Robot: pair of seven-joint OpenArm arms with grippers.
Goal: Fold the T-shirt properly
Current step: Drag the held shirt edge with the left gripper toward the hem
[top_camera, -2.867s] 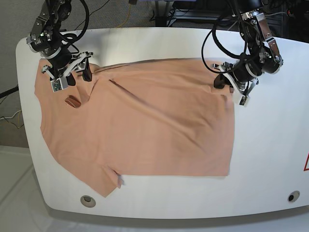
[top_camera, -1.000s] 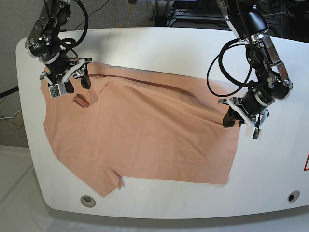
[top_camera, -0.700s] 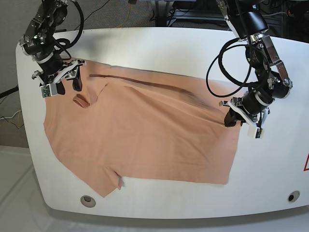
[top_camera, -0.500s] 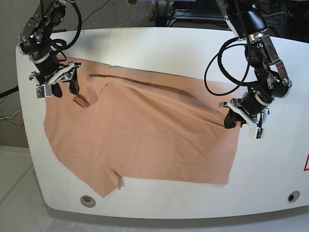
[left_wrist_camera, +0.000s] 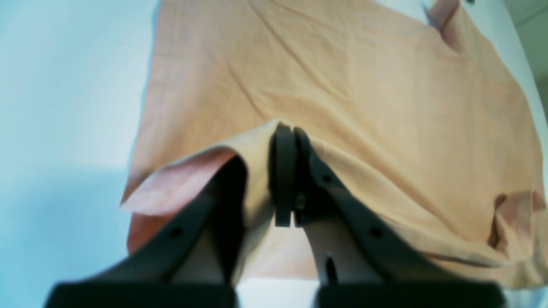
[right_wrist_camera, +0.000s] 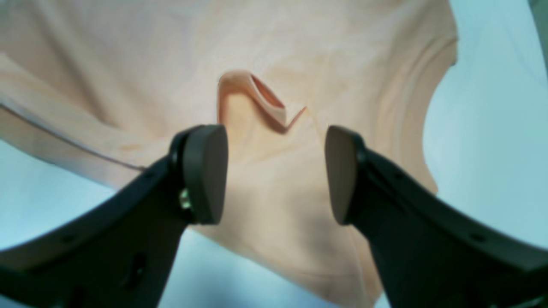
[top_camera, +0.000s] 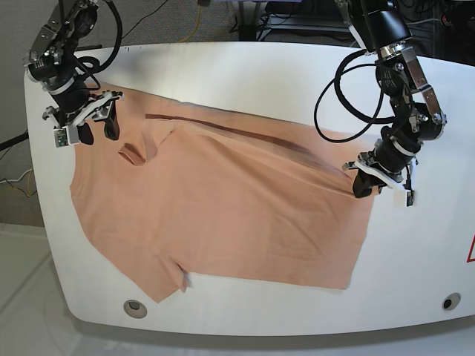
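Plain peach cotton T-shirt (top_camera: 215,200) partly folded on white table (top_camera: 245,70). Left gripper (left_wrist_camera: 284,179) pinching lifted hem edge. Right gripper (right_wrist_camera: 274,171) spread, hovering over collar area.

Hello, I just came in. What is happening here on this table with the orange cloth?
A two-armed robot is folding a peach T-shirt spread on a white table. The left gripper has its jaws shut on the edge of the shirt at the right of the base view, lifting the fabric a little into a ridge. The right gripper hangs with jaws open and empty over the far-left corner, above a small raised pucker. The shirt is mostly flat, only partly folded.
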